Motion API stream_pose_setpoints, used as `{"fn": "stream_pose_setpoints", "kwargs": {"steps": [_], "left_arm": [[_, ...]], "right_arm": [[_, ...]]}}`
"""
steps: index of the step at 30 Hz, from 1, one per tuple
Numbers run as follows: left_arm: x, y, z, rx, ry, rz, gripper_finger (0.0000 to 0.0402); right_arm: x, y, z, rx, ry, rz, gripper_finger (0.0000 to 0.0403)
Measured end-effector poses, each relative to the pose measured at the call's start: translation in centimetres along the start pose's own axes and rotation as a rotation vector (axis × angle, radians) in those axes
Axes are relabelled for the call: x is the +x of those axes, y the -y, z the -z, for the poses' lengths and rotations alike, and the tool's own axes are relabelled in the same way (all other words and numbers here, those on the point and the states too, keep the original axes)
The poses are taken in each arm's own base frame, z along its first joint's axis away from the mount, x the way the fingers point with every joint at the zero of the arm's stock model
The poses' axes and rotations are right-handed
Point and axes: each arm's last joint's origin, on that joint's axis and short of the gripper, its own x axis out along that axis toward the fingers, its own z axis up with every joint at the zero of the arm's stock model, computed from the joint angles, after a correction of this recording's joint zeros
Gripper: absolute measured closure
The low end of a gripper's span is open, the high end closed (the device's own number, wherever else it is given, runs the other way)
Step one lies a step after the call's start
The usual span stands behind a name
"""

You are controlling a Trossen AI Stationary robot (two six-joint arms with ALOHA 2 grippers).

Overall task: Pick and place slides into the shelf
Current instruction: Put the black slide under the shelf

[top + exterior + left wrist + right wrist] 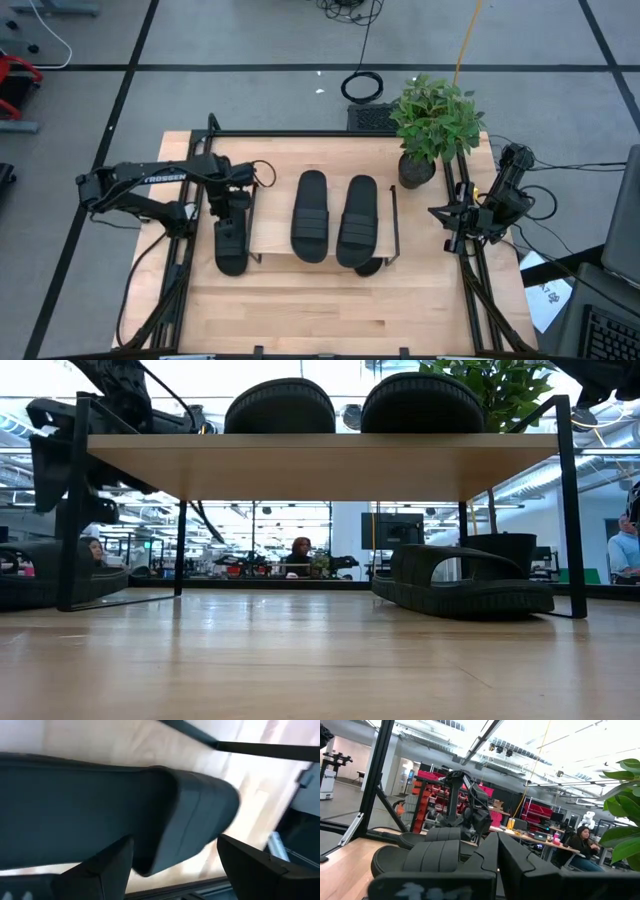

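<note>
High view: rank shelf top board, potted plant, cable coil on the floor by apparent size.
1. Shelf top board, clearly largest.
2. Potted plant; its foliage sits nearer the overhead camera, so it reads somewhat bigger.
3. Cable coil, smallest.

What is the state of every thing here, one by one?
Shelf: upright on the table.
Left top slide: flat on the shelf.
Right top slide: flat on the shelf.
Lower slide: on the table, under the shelf.
Outer slide: on the table, beside the shelf.
Left claw: open, over the outer slide.
Right claw: shut, idle.
</note>
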Motion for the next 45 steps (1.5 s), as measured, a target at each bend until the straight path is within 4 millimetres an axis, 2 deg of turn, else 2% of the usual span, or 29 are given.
{"fn": "stream_pose_setpoints", "kwargs": {"steps": [4,10,22,24,26,28,32,33,40,45], "left_arm": [[0.0,0.1,0.0,0.004,0.005,0.027,0.0119],[1.6,-0.2,0.1,-0.029,0.023,0.097,0.0119],[3.3,-0.6,0.5,-0.175,-0.013,0.014,0.0124],[3.4,-0.4,0.5,-0.172,-0.017,0.007,0.0143],[3.4,-0.4,0.6,-0.170,-0.022,0.007,0.0179],[3.4,-0.4,0.6,-0.173,-0.027,0.007,0.0233],[3.4,-0.4,0.7,-0.177,-0.037,0.009,0.0366],[3.4,-0.4,0.8,-0.180,-0.038,0.012,0.0381],[3.1,-0.4,0.8,-0.193,-0.037,-0.013,0.0397],[1.5,-0.2,0.7,-0.181,-0.009,-0.063,0.0398]], "right_arm": [[0.0,0.0,0.0,0.001,0.000,0.000,0.0403],[0.0,0.0,0.0,0.012,0.000,0.000,0.0403],[0.0,0.0,0.0,0.019,0.000,0.000,0.0403],[0.0,0.0,0.0,0.019,0.000,0.000,0.0403],[0.0,0.0,0.0,0.019,0.000,0.000,0.0403],[0.0,0.0,0.0,0.019,0.000,0.000,0.0403],[0.0,0.0,0.0,0.019,0.000,0.000,0.0403],[0.0,0.0,0.0,0.019,0.000,0.000,0.0403],[0.0,0.0,0.0,0.019,0.000,0.000,0.0403],[0.0,0.0,0.0,0.026,0.001,-0.001,0.0403]]}}
